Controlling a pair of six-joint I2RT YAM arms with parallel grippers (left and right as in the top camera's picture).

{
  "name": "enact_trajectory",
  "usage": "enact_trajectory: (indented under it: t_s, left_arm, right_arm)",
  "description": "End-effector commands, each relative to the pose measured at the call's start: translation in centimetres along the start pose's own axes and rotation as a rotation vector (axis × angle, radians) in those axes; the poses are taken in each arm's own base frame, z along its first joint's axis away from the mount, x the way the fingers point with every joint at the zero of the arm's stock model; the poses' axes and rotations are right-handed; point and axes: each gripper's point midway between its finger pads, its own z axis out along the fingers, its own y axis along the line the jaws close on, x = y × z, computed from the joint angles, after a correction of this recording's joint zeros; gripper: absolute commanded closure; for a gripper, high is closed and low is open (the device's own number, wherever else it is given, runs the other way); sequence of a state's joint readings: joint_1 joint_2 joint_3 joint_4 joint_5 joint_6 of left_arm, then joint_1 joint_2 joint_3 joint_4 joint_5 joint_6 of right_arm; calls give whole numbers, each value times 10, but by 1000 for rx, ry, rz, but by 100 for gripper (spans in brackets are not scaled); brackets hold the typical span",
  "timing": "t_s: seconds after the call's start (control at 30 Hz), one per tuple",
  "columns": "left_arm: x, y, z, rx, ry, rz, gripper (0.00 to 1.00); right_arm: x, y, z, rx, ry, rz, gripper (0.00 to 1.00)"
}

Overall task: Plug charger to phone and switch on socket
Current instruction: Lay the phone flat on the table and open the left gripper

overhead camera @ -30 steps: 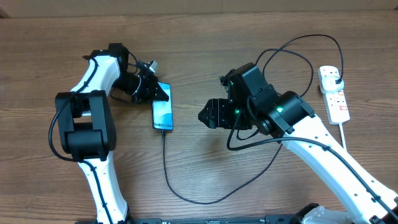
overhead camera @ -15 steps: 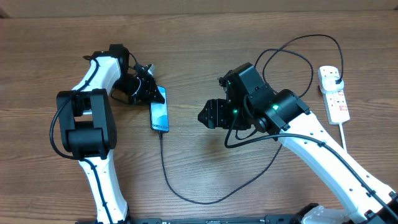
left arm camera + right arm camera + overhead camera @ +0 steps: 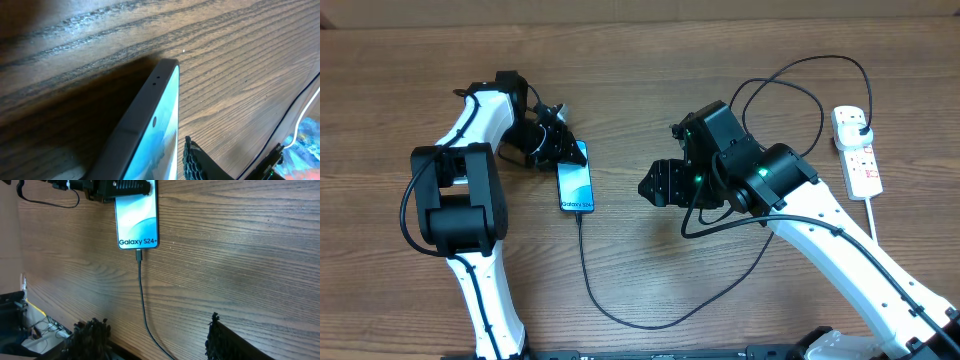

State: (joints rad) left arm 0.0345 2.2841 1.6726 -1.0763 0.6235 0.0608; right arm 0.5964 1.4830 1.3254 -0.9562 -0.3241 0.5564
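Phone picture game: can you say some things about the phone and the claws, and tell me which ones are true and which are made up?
1. The charger cable is plugged into the bottom of the phone. True.
2. The phone's screen is dark. False: it glows light blue and reads "Galaxy S24+".
3. The left claw is at the phone's top end. True.
4. The right claw is holding the charger cable. False: its fingers are spread apart and hold nothing.
5. The power strip lies next to the phone. False: it's far off on the right side, with the right arm's end between them.
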Motion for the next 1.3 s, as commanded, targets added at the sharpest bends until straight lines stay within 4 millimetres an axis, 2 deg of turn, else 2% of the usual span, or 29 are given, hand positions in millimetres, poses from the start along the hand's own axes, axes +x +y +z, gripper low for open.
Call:
enact_trajectory:
  t_s: [0.0,0.17,0.7,1.27]
  left_arm:
    - [-2,3,-1,-27,-2,2,62]
    - [1,8,-1,-59,8,-10,59]
    - [5,17,-2,-111,25,-18,40]
    - [5,27,-4,-172,26,-33,37]
  right_arm:
    - [-4,1,-2,4,-18,-11,33]
    - [-4,1,-2,4,-18,-11,33]
    - [-4,1,-2,4,-17,-15,33]
    - [-4,1,-2,5,-17,-15,33]
